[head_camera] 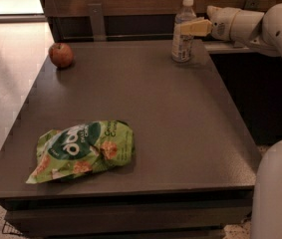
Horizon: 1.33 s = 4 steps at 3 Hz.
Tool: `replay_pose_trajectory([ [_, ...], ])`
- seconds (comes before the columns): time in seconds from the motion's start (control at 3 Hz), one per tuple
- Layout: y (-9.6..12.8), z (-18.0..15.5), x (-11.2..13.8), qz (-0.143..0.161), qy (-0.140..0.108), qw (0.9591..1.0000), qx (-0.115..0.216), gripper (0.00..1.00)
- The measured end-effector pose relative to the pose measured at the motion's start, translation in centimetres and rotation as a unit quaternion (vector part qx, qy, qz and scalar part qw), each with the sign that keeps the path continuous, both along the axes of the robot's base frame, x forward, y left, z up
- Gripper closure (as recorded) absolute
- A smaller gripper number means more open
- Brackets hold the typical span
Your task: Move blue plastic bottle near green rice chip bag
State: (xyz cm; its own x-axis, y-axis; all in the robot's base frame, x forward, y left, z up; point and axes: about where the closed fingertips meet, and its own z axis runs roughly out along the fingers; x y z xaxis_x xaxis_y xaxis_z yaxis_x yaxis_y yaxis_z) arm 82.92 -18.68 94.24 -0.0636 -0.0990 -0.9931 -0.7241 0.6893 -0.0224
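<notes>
The blue plastic bottle [183, 32], clear with a white cap and pale label, stands upright at the far right of the dark table [170, 113]. My gripper [189, 28] reaches in from the right at the bottle's upper half, its pale fingers [196, 27] against or just in front of the bottle. The green rice chip bag [83, 150] lies flat near the table's front left, far from the bottle.
A red apple [61, 55] sits at the table's far left corner. A wooden wall panel [130, 4] runs behind the table. My arm [280, 29] stretches over a dark counter on the right, and my white base [277, 193] stands at the front right.
</notes>
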Motion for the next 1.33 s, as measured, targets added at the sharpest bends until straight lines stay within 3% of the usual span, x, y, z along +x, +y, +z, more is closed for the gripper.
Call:
replay_pose_trajectory([
  [0.33,1.7,-1.1,1.3,0.010,0.002,0.9998,0.020,0.10],
  [0.67,2.4,-1.4,1.6,0.015,0.002,0.9996,0.025,0.29],
  [1.0,2.7,-1.5,1.7,0.017,0.003,0.9995,0.025,0.52],
  [1.33,3.3,-1.6,1.8,0.020,0.004,0.9994,0.026,0.84],
])
